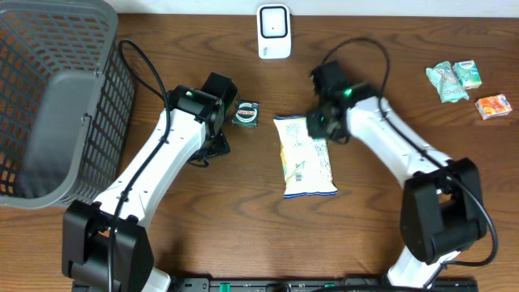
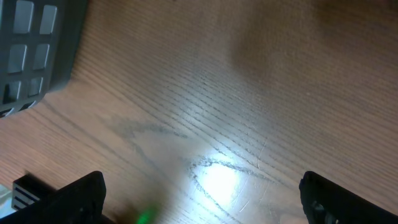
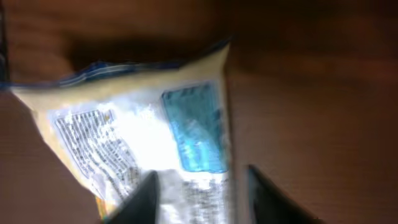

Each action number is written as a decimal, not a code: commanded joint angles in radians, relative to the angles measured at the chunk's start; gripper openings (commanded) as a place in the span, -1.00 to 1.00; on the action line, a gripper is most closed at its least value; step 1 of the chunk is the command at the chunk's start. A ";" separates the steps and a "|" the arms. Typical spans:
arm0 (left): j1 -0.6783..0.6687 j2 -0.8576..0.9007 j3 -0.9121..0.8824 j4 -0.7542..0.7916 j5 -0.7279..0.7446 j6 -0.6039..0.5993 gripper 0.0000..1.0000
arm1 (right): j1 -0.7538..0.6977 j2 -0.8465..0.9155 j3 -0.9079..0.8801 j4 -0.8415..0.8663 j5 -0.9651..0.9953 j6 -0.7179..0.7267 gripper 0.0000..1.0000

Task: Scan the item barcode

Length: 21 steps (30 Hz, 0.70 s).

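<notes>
one basket [image 1: 49, 105], one scanner [image 1: 274, 31], one snack bag [image 1: 306, 158], one dark packet [image 1: 245, 113], two green packets [image 1: 447, 82], one orange packet [image 1: 493, 106]

Snack pkg [image 3: 130, 124] blurry, illegible, basket [image 1: 115, 85] cropped at top-L edge

We log: overhead evenly bright, sharp; glare on brown wooden table [image 2: 217, 177], left wrist; dim, blurred yellow-white plastic packet [image 3: 137, 124], right wrist.

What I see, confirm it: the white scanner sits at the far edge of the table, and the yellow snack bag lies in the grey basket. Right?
Wrong on the bag. The white scanner does sit at the far edge of the table, but the yellow snack bag lies flat on the tabletop near its middle, not in the grey basket. The overhead view shows it.
</notes>
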 commanded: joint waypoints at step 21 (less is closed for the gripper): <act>0.003 -0.005 -0.006 -0.006 -0.016 -0.009 0.96 | -0.241 -0.006 -0.316 0.180 -0.569 -0.241 0.99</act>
